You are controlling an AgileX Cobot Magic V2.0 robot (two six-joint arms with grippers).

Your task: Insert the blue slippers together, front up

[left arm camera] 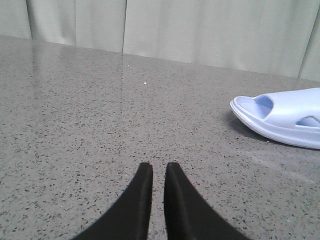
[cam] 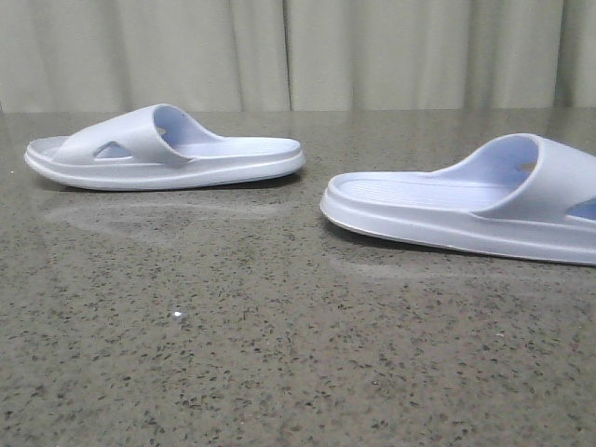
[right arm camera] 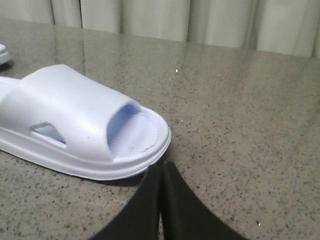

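Observation:
Two pale lavender-blue slippers lie sole down and apart on the speckled stone table (cam: 279,363). The left slipper (cam: 163,149) lies far left with its toe to the left. The right slipper (cam: 466,200) lies nearer, at the right edge, partly cut off. Neither gripper shows in the front view. In the left wrist view my left gripper (left arm camera: 159,167) is empty with its fingers almost together, over bare table, well short of the left slipper's toe (left arm camera: 285,117). In the right wrist view my right gripper (right arm camera: 161,167) is shut and empty, its tips just beside the toe of the right slipper (right arm camera: 75,125).
Pale curtains (cam: 298,51) hang behind the table's far edge. A sliver of the other slipper (right arm camera: 2,52) shows at the edge of the right wrist view. Bare stone lies between the two slippers and in front of them.

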